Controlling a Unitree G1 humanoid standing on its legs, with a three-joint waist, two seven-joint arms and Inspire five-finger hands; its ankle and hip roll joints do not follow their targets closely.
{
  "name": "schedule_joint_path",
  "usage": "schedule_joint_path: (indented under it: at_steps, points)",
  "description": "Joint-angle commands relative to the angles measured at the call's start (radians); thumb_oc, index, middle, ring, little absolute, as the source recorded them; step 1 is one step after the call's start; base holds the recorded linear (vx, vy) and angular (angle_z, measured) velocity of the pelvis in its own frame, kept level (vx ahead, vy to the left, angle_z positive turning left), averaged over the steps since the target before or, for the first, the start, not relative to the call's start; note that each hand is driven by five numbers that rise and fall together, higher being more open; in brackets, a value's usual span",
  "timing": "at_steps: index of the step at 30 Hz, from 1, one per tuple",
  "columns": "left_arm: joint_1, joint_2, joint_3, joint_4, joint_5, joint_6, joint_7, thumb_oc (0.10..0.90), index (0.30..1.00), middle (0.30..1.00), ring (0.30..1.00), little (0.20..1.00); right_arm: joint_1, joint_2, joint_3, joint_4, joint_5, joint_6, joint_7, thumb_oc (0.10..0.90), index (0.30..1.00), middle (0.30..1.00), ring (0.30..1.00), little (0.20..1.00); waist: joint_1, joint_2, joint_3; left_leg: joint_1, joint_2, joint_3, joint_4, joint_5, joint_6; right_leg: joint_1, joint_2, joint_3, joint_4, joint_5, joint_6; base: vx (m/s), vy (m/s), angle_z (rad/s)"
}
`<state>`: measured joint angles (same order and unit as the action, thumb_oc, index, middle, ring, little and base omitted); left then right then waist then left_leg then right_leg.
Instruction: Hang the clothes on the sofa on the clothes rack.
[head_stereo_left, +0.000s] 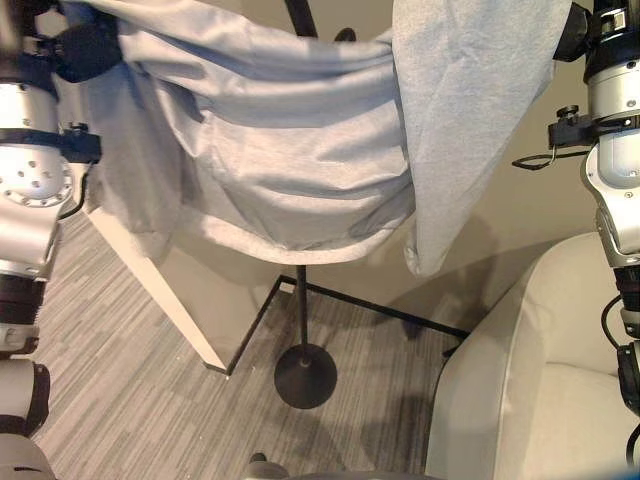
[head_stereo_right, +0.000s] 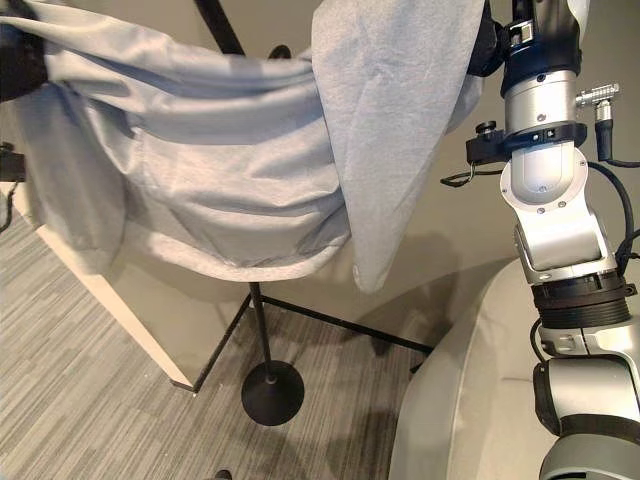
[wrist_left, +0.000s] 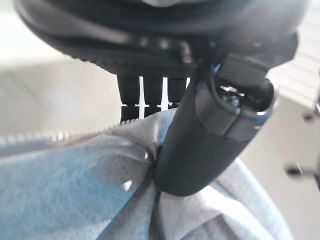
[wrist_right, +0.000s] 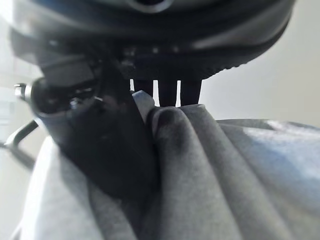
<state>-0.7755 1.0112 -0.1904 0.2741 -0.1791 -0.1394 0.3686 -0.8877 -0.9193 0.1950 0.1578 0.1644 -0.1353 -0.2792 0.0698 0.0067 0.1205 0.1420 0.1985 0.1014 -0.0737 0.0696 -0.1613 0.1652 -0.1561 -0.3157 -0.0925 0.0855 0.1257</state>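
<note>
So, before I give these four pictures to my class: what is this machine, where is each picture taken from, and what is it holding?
It is a humanoid robot with two silver arms ending in dark hands. The two wide pictures come from the two eyes of a camera on its head, looking down. The two close-up pictures come from cameras on its wrists. Both hands hold one light grey garment up high: the left hand pinches the cloth between thumb and fingers, and so does the right hand. The garment hangs spread in front of a black clothes rack, whose pole and round base stand on the striped floor. A pale sofa sits at the robot's right.
</note>
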Motion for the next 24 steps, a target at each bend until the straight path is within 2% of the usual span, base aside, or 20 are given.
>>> schedule_joint_path:
  at_steps: [1, 3, 9, 17, 19, 22, 24]
  points:
    - [-0.198, 0.026, -0.013, 0.025, 0.087, -0.015, 0.054, 0.4, 0.3, 0.3, 0.3, 0.3, -0.152, -0.066, 0.004, 0.024, -0.014, -0.016, -0.085, 0.4, 0.3, 0.3, 0.3, 0.3, -0.005, -0.037, -0.081, -0.055, -0.011, 0.003, -0.014, -0.028, 0.013, 0.083, 0.024, 0.007, 0.005, -0.183, 0.002, 0.05, 0.086, -0.19]
    - [-0.193, 0.011, -0.011, 0.027, 0.088, -0.014, 0.052, 0.4, 0.3, 0.3, 0.3, 0.3, -0.142, -0.063, -0.002, 0.019, -0.016, -0.013, -0.083, 0.4, 0.3, 0.3, 0.3, 0.3, -0.007, -0.043, -0.08, -0.055, -0.013, 0.009, -0.014, -0.031, 0.017, 0.079, 0.021, 0.014, 0.005, -0.179, 0.006, 0.04, 0.069, -0.15]
    - [-0.106, -0.037, 0.031, 0.021, 0.144, 0.01, 0.04, 0.4, 0.3, 0.3, 0.3, 0.3, 0.015, -0.025, -0.07, -0.118, -0.044, -0.019, -0.026, 0.4, 0.3, 0.3, 0.3, 0.3, -0.032, -0.073, -0.081, -0.04, -0.018, 0.048, -0.014, -0.053, 0.033, 0.063, 0.007, 0.039, 0.005, -0.166, 0.019, 0.07, 0.069, -0.17]
    - [-0.024, -0.056, 0.081, 0.055, 0.159, 0.026, 0.054, 0.4, 0.3, 0.3, 0.3, 0.3, 0.066, 0.004, -0.097, -0.201, -0.024, -0.049, -0.002, 0.4, 0.3, 0.3, 0.3, 0.3, -0.033, -0.098, -0.077, -0.024, -0.017, 0.079, -0.014, -0.065, 0.037, 0.055, 0.002, 0.058, 0.005, -0.161, 0.027, 0.04, 0.026, -0.13]
    - [0.052, -0.075, 0.134, 0.047, 0.156, 0.024, 0.051, 0.4, 0.3, 0.3, 0.3, 0.3, 0.108, 0.028, -0.113, -0.241, -0.005, -0.058, 0.036, 0.4, 0.3, 0.3, 0.3, 0.3, -0.028, -0.113, -0.073, -0.02, -0.017, 0.084, -0.014, -0.069, 0.04, 0.057, 0.001, 0.06, 0.005, -0.161, 0.027, 0.06, 0.022, -0.04]
    - [0.111, -0.077, 0.171, 0.034, 0.169, 0.028, 0.048, 0.4, 0.3, 0.3, 0.3, 0.3, 0.147, 0.05, -0.124, -0.28, 0.004, -0.062, 0.062, 0.4, 0.3, 0.3, 0.3, 0.3, -0.025, -0.122, -0.075, -0.015, -0.02, 0.089, -0.014, -0.074, 0.042, 0.059, -0.001, 0.063, 0.005, -0.161, 0.029, 0.04, 0.017, -0.05]
    - [0.197, -0.102, 0.222, 0.033, 0.158, 0.027, 0.045, 0.4, 0.3, 0.3, 0.3, 0.3, 0.202, 0.101, -0.14, -0.317, 0.031, -0.073, 0.089, 0.4, 0.3, 0.3, 0.3, 0.3, -0.019, -0.128, -0.07, -0.012, -0.023, 0.092, -0.012, -0.079, 0.046, 0.06, -0.008, 0.064, 0.005, -0.156, 0.032, 0.04, 0.035, -0.04]
